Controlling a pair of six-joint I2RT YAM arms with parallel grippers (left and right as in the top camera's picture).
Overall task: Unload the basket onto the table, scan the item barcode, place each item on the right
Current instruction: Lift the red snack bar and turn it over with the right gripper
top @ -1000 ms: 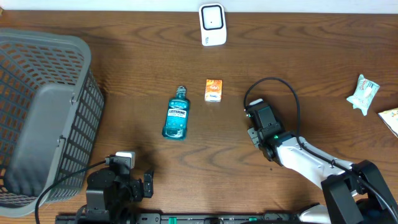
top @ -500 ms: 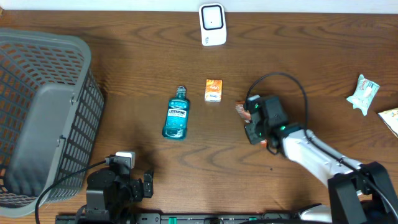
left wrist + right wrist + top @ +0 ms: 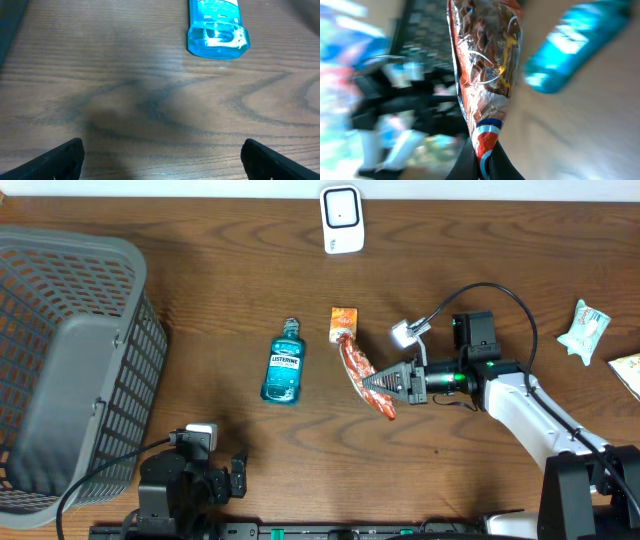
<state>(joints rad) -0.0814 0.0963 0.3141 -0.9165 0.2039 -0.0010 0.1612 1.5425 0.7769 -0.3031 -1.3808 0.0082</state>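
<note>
I see the right gripper (image 3: 481,162) fingers pinching the middle of the orange snack packet (image 3: 362,372), which lies just beside the small orange box (image 3: 344,324) and right of the mouthwash bottle (image 3: 284,366). The left gripper (image 3: 162,157) fingers stand spread wide over bare table (image 3: 150,100); the scanner (image 3: 341,219) sits at the far edge

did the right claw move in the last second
Yes. The right claw was right of the box, pointing away from the robot; it has turned to point left toward the bottle, shut on a packet.
</note>
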